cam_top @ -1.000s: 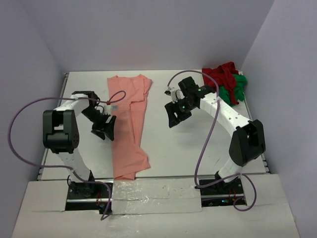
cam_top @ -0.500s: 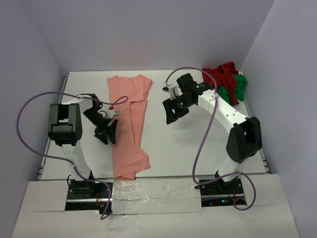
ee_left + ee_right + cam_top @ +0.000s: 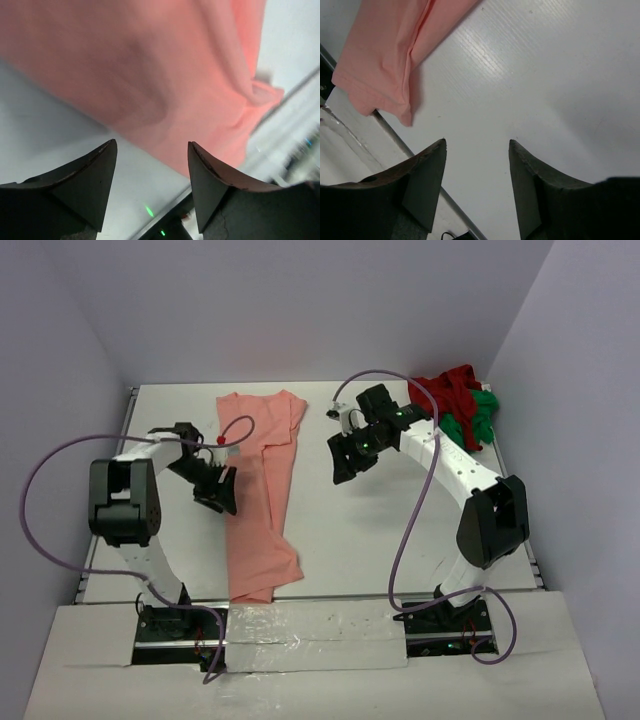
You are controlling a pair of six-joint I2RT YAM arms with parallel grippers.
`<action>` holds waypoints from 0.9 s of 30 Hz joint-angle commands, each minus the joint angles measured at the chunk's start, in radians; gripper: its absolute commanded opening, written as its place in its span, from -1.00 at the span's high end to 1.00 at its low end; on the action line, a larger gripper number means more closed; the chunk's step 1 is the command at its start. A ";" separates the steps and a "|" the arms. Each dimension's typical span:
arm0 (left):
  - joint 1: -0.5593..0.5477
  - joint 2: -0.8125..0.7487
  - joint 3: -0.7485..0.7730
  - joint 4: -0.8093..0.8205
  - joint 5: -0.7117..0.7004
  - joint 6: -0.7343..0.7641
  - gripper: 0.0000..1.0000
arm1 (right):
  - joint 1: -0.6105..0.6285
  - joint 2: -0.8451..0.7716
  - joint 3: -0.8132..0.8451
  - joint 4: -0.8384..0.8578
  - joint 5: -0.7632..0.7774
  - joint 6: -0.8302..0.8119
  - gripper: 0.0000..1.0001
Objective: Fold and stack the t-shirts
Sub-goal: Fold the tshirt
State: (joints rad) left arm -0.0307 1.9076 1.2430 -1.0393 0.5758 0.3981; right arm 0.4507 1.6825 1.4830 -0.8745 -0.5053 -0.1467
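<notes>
left gripper (image 3: 152,150): spread, empty; salmon-pink t-shirt (image 3: 150,65) just beyond | right gripper (image 3: 477,145): spread, empty

No legible text — none anywhere

My left arm (image 3: 150,560) and right arm (image 3: 452,466) are white with big black joints. Purple cables (image 3: 24,505) loop off them. My fingers (image 3: 75,185) are black.

- Top view: soft, even light is filling the booth; only faint shadows are falling on the table (image 3: 340,530); focus sharp.
- Left wrist: pink shirt (image 3: 150,65) is smearing with blur; left fingers (image 3: 75,185) are showing near-black.
- Right wrist: table is catching mild glare along its ribs; sharp.
</notes>
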 commanded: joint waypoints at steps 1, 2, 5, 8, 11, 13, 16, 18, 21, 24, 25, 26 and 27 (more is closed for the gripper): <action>0.002 -0.198 -0.019 0.276 -0.048 -0.132 -0.32 | -0.004 -0.046 -0.024 0.065 0.007 0.006 -0.15; 0.002 -0.225 -0.030 0.324 -0.098 -0.149 -0.30 | -0.004 -0.047 -0.032 0.077 0.008 0.004 -0.13; 0.003 -0.288 -0.024 0.426 -0.215 -0.223 -0.32 | -0.004 -0.047 -0.041 0.081 0.017 0.001 -0.11; 0.003 -0.306 0.009 0.424 -0.264 -0.232 -0.34 | -0.004 -0.053 -0.036 0.077 0.033 -0.005 -0.14; 0.005 -0.341 -0.010 0.510 -0.277 -0.277 -0.35 | -0.004 -0.064 -0.029 0.083 0.045 -0.002 -0.16; 0.003 -0.343 -0.040 0.602 -0.272 -0.301 -0.15 | -0.006 -0.064 -0.020 0.086 0.045 0.004 -0.15; -0.001 -0.296 -0.050 0.692 -0.255 -0.344 0.08 | -0.004 -0.058 -0.007 0.094 0.047 0.018 -0.10; -0.011 -0.219 0.005 0.702 -0.216 -0.382 0.76 | -0.004 -0.050 0.002 0.094 0.056 0.019 -0.05; -0.029 -0.122 0.123 0.601 -0.147 -0.434 1.00 | -0.006 -0.040 0.010 0.098 0.070 0.027 -0.03; -0.070 -0.068 0.154 0.529 -0.068 -0.427 1.00 | -0.006 -0.038 0.008 0.097 0.073 0.026 -0.03; -0.086 -0.056 0.159 0.510 -0.070 -0.417 1.00 | -0.007 -0.040 0.008 0.098 0.076 0.021 -0.03; -0.118 -0.050 0.165 0.489 -0.070 -0.409 1.00 | -0.006 -0.040 0.008 0.100 0.079 0.019 -0.03; -0.127 -0.045 0.156 0.478 -0.059 -0.409 1.00 | -0.006 -0.037 0.011 0.098 0.082 0.016 -0.03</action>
State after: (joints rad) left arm -0.1040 1.8664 1.3575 -0.4877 0.4328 0.0029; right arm 0.4507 1.6684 1.4483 -0.8074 -0.4381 -0.1249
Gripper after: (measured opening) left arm 0.011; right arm 0.517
